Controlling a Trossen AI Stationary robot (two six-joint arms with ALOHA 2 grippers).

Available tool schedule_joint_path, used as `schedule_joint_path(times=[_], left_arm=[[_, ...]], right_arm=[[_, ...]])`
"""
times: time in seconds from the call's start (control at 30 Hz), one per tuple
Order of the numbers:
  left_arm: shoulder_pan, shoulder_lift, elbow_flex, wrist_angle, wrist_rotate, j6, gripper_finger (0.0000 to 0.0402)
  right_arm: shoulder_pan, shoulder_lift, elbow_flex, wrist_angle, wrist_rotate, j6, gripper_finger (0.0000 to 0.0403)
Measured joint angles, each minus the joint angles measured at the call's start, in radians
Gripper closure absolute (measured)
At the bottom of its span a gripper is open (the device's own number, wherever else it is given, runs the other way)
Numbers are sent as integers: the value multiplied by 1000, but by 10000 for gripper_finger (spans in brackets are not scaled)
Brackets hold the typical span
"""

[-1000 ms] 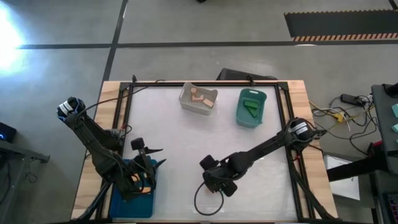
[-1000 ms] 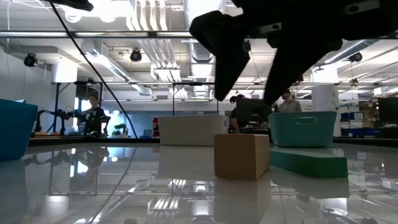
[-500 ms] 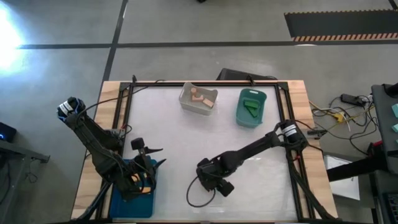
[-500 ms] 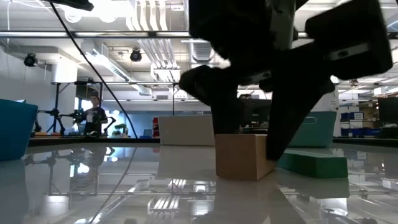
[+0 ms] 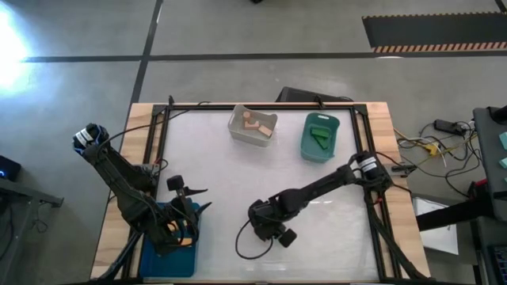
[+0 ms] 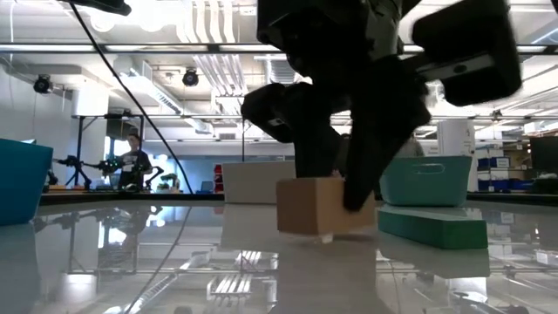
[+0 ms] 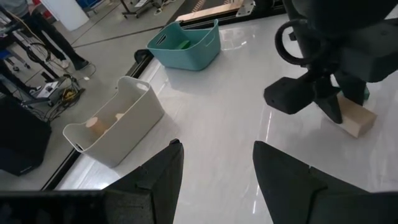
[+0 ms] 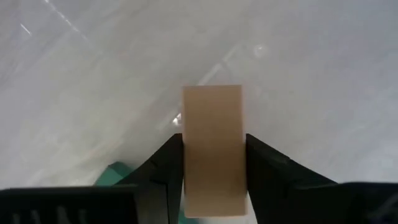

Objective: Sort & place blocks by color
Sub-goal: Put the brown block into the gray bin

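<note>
A pale tan block (image 8: 212,143), a short bar, sits between the fingers of my right gripper (image 8: 212,137), which is shut on it near the table's middle front (image 5: 267,229). The high view hides the block under the gripper. In the low view the tan block (image 6: 318,207) shows just off the glossy top. Beside it a green block (image 6: 432,228) lies flat on the table, and its corner (image 8: 118,171) peeks in the right wrist view. My left gripper (image 7: 214,180) stands open above the blue bin (image 5: 168,252) at the front left and holds nothing. My right gripper pinches the tan block's two long sides (image 8: 186,155) between its two fingers (image 8: 165,168), which come from above and point down. The block stays about level, its underside (image 6: 305,232) a little above the table in the low view.
A clear bin (image 5: 253,125) with tan pieces and a green bin (image 5: 320,136) with green pieces stand at the table's far side. A cable (image 5: 245,249) fixed to my right gripper loops out beside it. People stand in the room beyond the table.
My right gripper has come down over the tan block, shut its fingers on the block's sides and shifted a little toward the table's left. The block has moved left with it and now stands slightly raised off the top.
</note>
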Motion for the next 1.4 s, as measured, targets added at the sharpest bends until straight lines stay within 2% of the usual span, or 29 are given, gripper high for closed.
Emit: schedule_joint_path(times=[0.13,0.2,0.33,0.47,0.7,0.8,0.97,1.4], left_arm=[[0,0,0,0,0,-5,224],[0,0,0,0,0,-6,224],[0,0,0,1,0,-6,224],[0,0,0,1,0,-7,224],[0,0,0,6,0,-7,224],[0,0,0,6,0,-7,224],[0,0,0,6,-5,-7,224],[11,0,0,8,-31,-7,224]], right_arm=[[-35,-11,51,-86,10,-6,283],[-67,-27,80,-134,49,-18,283],[-185,-73,135,-185,107,-30,283],[-372,-115,185,-191,109,14,283],[-777,-106,276,-229,110,265,283],[-893,-78,278,-237,61,311,283],[-942,-35,300,-220,20,298,283],[-902,65,382,-197,27,298,283]])
